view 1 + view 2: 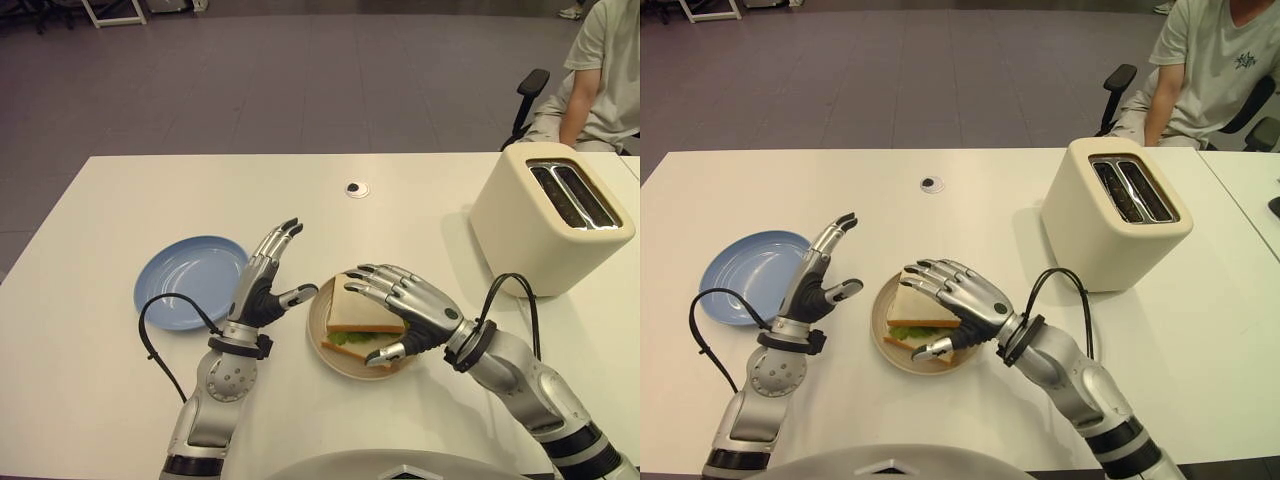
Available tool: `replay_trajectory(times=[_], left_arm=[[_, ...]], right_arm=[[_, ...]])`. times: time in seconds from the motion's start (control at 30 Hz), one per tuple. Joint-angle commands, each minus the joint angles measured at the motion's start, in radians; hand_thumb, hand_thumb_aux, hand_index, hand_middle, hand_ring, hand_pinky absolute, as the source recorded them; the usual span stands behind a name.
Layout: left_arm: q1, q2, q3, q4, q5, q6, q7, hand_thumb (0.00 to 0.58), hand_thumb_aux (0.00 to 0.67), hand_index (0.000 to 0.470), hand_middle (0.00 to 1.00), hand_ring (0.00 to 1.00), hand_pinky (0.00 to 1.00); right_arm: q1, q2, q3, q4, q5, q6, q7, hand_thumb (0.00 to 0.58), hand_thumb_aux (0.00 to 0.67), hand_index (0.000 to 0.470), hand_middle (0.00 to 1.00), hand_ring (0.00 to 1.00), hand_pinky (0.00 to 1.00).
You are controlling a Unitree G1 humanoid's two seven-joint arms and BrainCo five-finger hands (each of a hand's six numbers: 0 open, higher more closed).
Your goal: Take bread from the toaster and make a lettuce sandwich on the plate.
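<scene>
A sandwich [358, 318] of two bread slices with green lettuce [345, 339] between them lies on a tan plate [322, 322] near the table's front middle. My right hand [405, 305] hovers over the sandwich's right side with fingers spread above the top slice and the thumb low by the plate's front edge; it grips nothing. To the left of the plate my left hand [262, 285] stands upright and open, holding nothing. The cream toaster [548, 215] stands at the right, both slots dark.
A blue plate [190, 281] lies left of my left hand. A small round black-and-white cap [357, 189] is set in the table farther back. A person sits behind the table's far right corner. Black cables loop from both wrists.
</scene>
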Motion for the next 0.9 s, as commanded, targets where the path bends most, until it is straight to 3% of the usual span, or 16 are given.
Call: replay_trajectory(times=[0.03,0.2,0.4,0.6,0.63,0.67,0.7,0.73,0.77,0.8,0.9], left_arm=[[-0.011,0.035,-0.032,0.016,0.013,-0.022,-0.042,0.000,0.000,0.000,0.00,0.00,0.00],[-0.010,0.056,-0.014,-0.011,-0.029,-0.037,-0.072,0.000,0.000,0.000,0.00,0.00,0.00],[0.013,0.139,0.038,-0.107,-0.209,-0.104,-0.192,0.000,0.000,0.000,0.00,0.00,0.00],[0.186,0.373,0.057,-0.181,-0.440,-0.215,-0.467,0.000,0.000,0.000,0.00,0.00,0.00],[0.216,0.405,0.077,-0.190,-0.474,-0.217,-0.503,0.000,0.000,0.000,0.00,0.00,0.00],[0.245,0.434,0.103,-0.203,-0.509,-0.220,-0.535,0.456,0.360,0.253,0.55,0.55,0.55],[0.272,0.464,0.124,-0.217,-0.553,-0.217,-0.569,0.580,0.670,0.470,1.00,1.00,1.00],[0.300,0.493,0.137,-0.228,-0.584,-0.214,-0.605,0.580,0.670,0.470,1.00,1.00,1.00],[0.324,0.517,0.145,-0.236,-0.605,-0.210,-0.638,0.580,0.670,0.470,1.00,1.00,1.00],[0.341,0.537,0.145,-0.241,-0.618,-0.202,-0.670,0.580,0.670,0.470,1.00,1.00,1.00],[0.340,0.550,0.100,-0.240,-0.588,-0.160,-0.722,0.580,0.670,0.470,1.00,1.00,1.00]], right_arm=[[-0.030,-0.126,-0.032,-0.012,0.284,-0.017,0.246,0.000,0.000,0.000,0.00,0.00,0.00],[-0.041,-0.170,-0.078,0.010,0.367,-0.043,0.332,0.000,0.000,0.000,0.00,0.00,0.00],[-0.036,-0.201,-0.237,-0.021,0.530,-0.103,0.356,0.000,0.000,0.000,0.00,0.00,0.00],[0.158,-0.383,-0.349,-0.062,0.699,-0.210,0.545,0.000,0.000,0.000,0.00,0.00,0.00],[0.185,-0.405,-0.355,-0.048,0.692,-0.212,0.569,0.071,0.042,0.029,0.00,0.00,0.00],[0.210,-0.420,-0.360,-0.037,0.681,-0.211,0.587,0.458,0.363,0.254,0.00,0.00,0.00],[0.232,-0.430,-0.363,-0.037,0.684,-0.204,0.602,0.560,0.547,0.383,0.18,0.18,0.18],[0.251,-0.438,-0.360,-0.048,0.691,-0.197,0.616,0.580,0.670,0.470,0.61,0.61,0.61],[0.271,-0.445,-0.353,-0.060,0.696,-0.191,0.632,0.580,0.670,0.470,0.85,0.85,0.85],[0.286,-0.448,-0.342,-0.073,0.694,-0.182,0.643,0.580,0.670,0.470,0.99,0.99,0.99],[0.301,-0.432,-0.298,-0.080,0.647,-0.163,0.662,0.580,0.670,0.470,1.00,1.00,1.00]])
